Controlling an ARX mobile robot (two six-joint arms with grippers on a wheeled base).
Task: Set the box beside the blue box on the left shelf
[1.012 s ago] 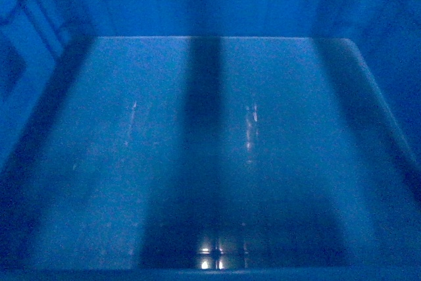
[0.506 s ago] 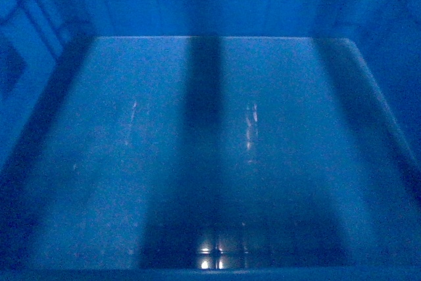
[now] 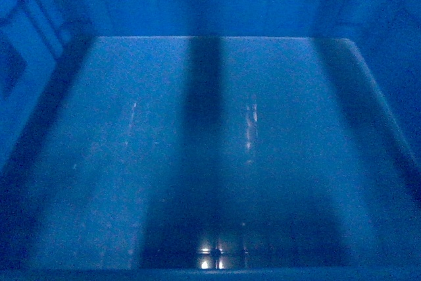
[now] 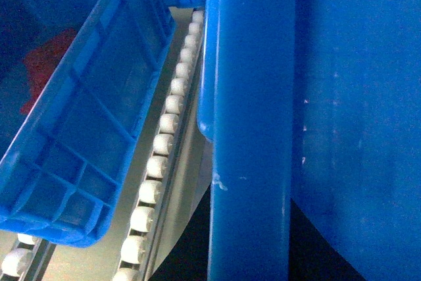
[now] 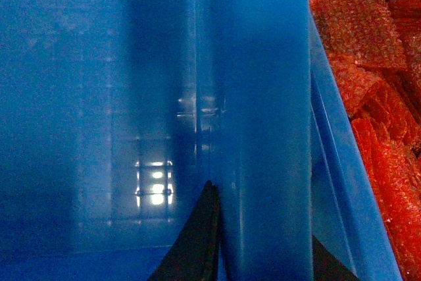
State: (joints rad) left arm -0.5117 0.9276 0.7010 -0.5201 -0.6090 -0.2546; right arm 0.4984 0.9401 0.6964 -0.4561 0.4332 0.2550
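Box (image 3: 217, 162): bright blue, smooth glossy floor, thick rim.

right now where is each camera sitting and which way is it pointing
Head: on the robot, slanting down into the box; nothing of the robot shows.
Left wrist: beside the box's outer wall, looking along a roller track and another blue crate; dark gripper fingers visible.
Right wrist: at the box's wall; dark finger against it, red bags in a neighbouring crate.
All three share the box.
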